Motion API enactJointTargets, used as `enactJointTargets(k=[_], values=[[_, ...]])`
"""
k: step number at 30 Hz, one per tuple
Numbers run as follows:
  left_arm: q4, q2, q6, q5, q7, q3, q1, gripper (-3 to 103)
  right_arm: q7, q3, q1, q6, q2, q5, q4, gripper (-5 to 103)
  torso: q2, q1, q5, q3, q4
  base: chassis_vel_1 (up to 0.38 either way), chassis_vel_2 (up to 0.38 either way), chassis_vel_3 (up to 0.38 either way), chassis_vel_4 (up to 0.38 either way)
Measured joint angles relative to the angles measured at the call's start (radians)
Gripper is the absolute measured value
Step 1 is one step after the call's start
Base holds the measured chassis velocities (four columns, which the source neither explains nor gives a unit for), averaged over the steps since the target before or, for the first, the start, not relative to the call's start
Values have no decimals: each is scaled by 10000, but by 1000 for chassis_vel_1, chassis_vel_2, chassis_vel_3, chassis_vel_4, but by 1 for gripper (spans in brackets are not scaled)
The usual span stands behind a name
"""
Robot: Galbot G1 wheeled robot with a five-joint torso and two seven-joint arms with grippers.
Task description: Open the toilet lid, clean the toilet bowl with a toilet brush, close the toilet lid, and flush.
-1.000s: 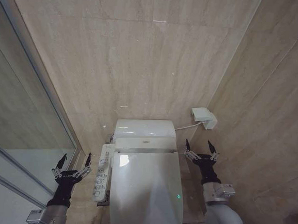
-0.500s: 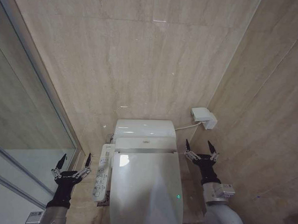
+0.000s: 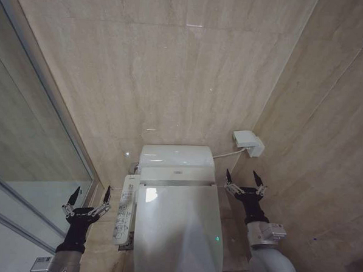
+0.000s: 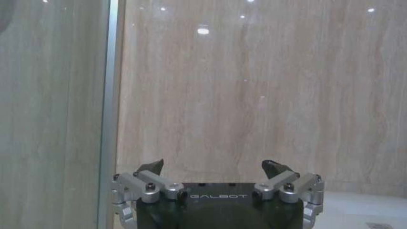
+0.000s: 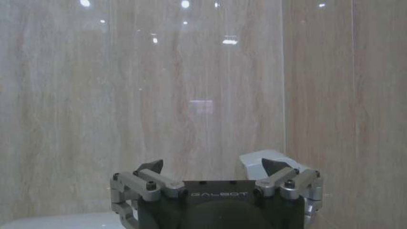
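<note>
The toilet lid (image 3: 176, 233) is a smooth white oval lying shut over the toilet bowl, which is hidden beneath it. A small green light glows on the lid's right side. My left gripper (image 3: 93, 191) hangs open to the left of the toilet, beside the white side control panel (image 3: 124, 209). My right gripper (image 3: 241, 174) hangs open to the right of the toilet, level with the rear unit (image 3: 176, 157). Both grippers point at the wall, empty, in the wrist views (image 4: 216, 167) (image 5: 213, 167). The toilet brush is out of view.
A glass shower partition (image 3: 28, 164) with a metal frame (image 4: 109, 95) stands close on the left. Beige tiled walls close in behind and on the right. A white wall box (image 3: 248, 142) (image 5: 264, 160) with a cable sits above my right gripper.
</note>
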Motion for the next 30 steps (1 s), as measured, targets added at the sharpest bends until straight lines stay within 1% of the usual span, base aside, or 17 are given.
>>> enactJointTargets(k=[18,24,26,27,29,30], values=[[0,1,12,-2,0,0,-2,100,0,0,2,0,0,0,0,100,-1,4,0,1,1,12,-11,-13,14],[-1,2,16,-5,0,0,-3,100,0,0,0,0,0,0,0,100,-1,2,4,1,-1,150,-146,-154,145],[1,2,17,-6,0,0,-3,100,0,0,-1,0,0,0,0,100,1,-1,-9,-1,-2,219,-199,-186,233],[0,2,17,-5,0,-1,-3,100,-1,0,-1,0,0,0,0,100,1,-1,4,0,1,254,-225,-235,228],[0,1,17,-6,0,-2,-3,100,0,0,1,0,1,0,0,100,0,-1,5,1,3,267,-236,-235,289],[2,2,17,-6,0,-1,-3,100,0,0,0,0,0,0,0,100,1,-1,-5,0,1,267,-271,-257,289]])
